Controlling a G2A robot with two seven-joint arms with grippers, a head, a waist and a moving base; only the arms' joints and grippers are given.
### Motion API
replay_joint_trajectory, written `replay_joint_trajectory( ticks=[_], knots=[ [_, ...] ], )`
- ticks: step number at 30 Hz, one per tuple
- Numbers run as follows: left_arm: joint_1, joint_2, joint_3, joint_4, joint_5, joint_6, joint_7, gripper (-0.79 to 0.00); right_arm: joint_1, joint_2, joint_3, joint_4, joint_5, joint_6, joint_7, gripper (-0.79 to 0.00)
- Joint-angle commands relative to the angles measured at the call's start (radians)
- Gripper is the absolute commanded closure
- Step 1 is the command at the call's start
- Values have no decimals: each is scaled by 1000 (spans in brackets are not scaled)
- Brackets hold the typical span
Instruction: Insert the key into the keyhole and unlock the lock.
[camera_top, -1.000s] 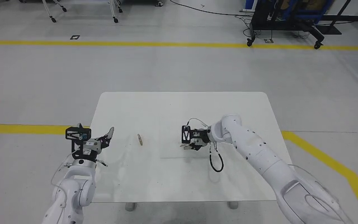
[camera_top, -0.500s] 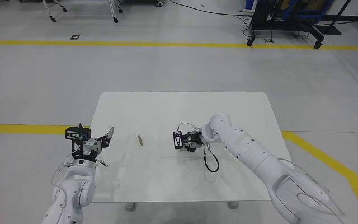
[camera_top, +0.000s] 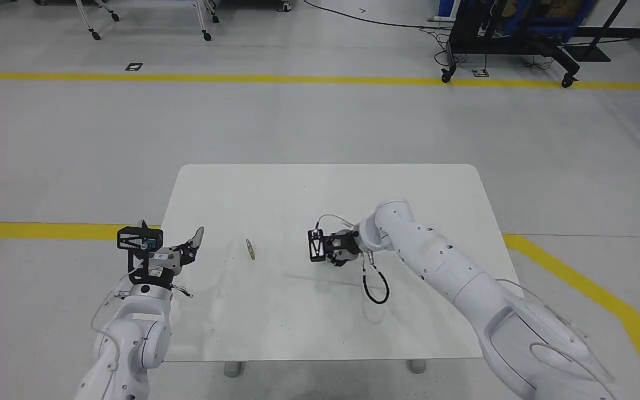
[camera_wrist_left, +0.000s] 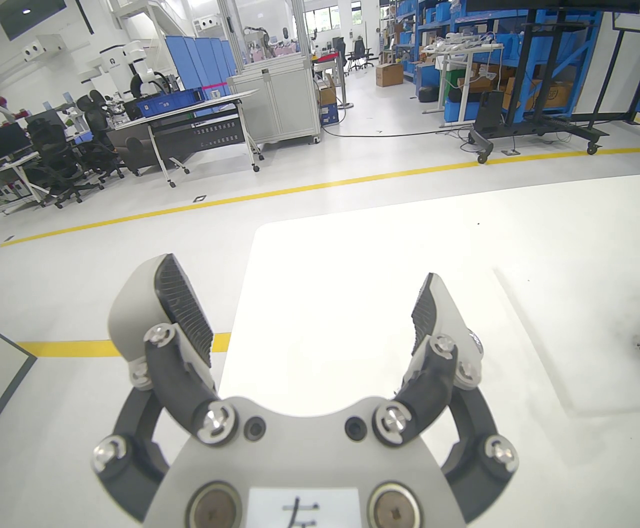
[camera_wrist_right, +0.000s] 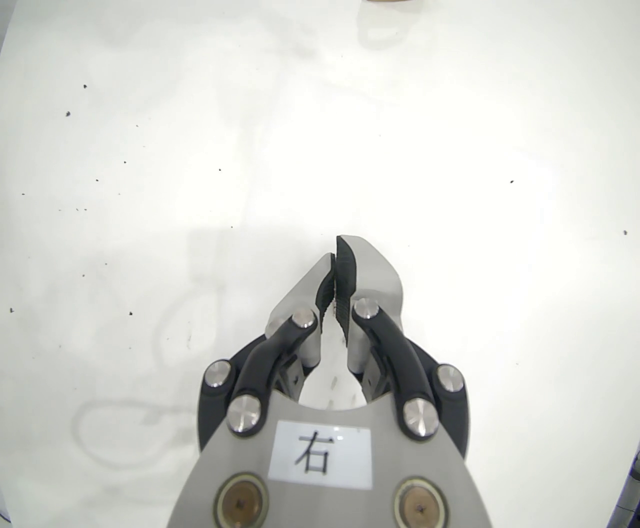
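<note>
Right wrist view shows the right gripper (camera_wrist_right: 337, 252) pressed together; unopened, it could knock the brass piece (camera_top: 250, 249) aside.

A small metal object (camera_top: 250, 249) lies on the left half of the table (camera_top: 420, 200), between the two grippers. The left gripper (camera_top: 193, 240) hangs over the table's left edge. The right gripper (camera_top: 314, 246) sits near the table's middle, right of the object and apart from it.

Table (camera_top: 420, 190) smooth, faintly glossy white; left gripper (camera_wrist_left: 300, 280) pads (camera_wrist_left: 180, 310) ribbed black; base plate (camera_wrist_left: 300, 465) matt grey metal.
</note>
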Motion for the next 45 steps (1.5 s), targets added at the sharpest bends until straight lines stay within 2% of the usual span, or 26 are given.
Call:
replay_joint_trajectory(
  ticks=[1,9,22,26,28,31,34,39,45],
  knots=[
    [0,0,0,0,0,0,0,-785,-5,7,9,-15,-10,0,-13,0],
    [0,0,0,0,0,0,0,-785,-43,44,62,-67,-32,-8,-63,0],
    [0,0,5,-3,16,-2,-4,-785,-44,45,64,-67,-31,-8,-64,0],
    [-27,-1,90,-47,79,-95,-80,-785,-44,45,64,-67,-31,-8,-64,0],
    [-70,-1,141,-61,92,-175,-157,-785,-44,45,64,-67,-31,-8,-64,0],
    [-150,-6,238,-53,188,-218,-241,-785,-44,45,64,-67,-31,-8,-64,0],
    [-236,-21,331,-2,208,-196,-280,-785,-44,45,64,-67,-31,-8,-64,0],
    [-368,-47,470,135,272,-179,-345,-785,-44,45,64,-67,-31,-8,-64,0],
    [-467,-80,589,289,368,-62,-413,-785,-44,45,64,-67,-31,-8,-64,0]
  ],
)
